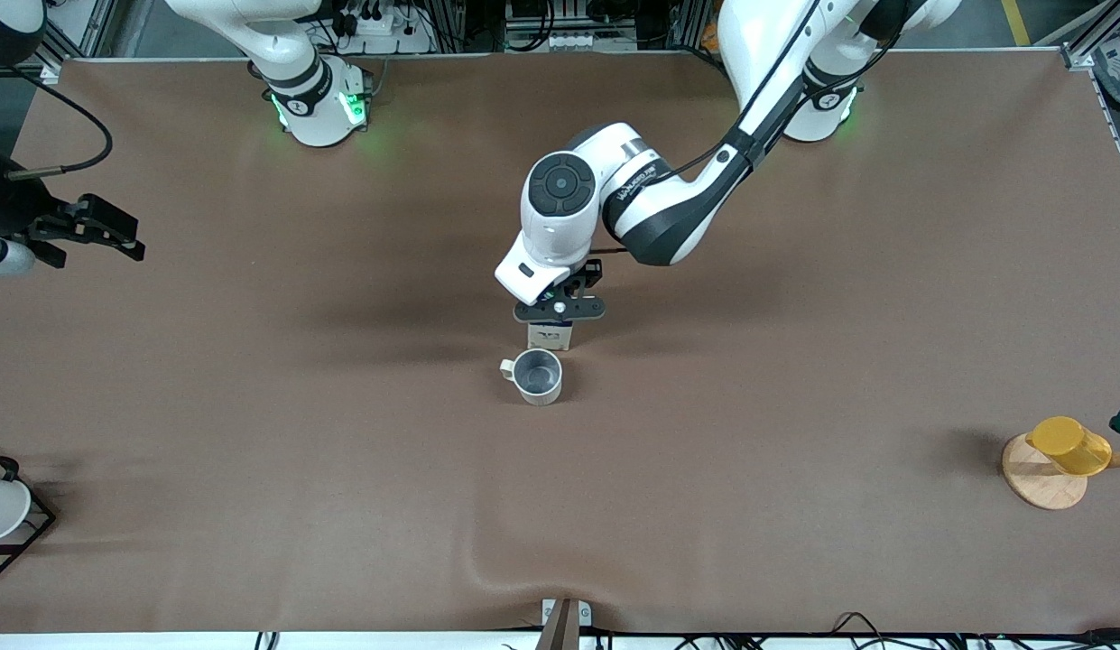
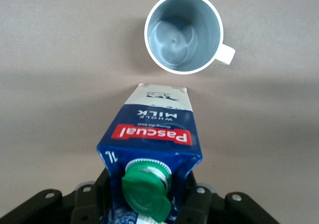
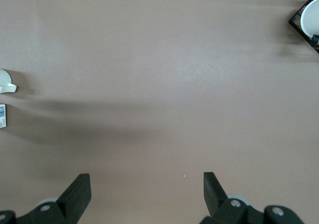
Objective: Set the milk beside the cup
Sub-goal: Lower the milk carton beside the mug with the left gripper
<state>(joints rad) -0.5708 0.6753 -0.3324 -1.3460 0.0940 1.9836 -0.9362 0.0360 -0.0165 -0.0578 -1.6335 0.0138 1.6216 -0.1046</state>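
Left wrist view: milk [image 2: 152, 134] beside cup [image 2: 183, 32] (perhaps grounded).

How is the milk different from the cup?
The milk is a dark blue boxy carton with white sides and a red label; the cup is round and pale grey-beige. The milk is shut with a green cap; the cup is open on top and empty. The milk sits between the left gripper's fingers; nothing touches the cup. The cup has a small handle; the milk has none. Both stand upright on the table, side by side.
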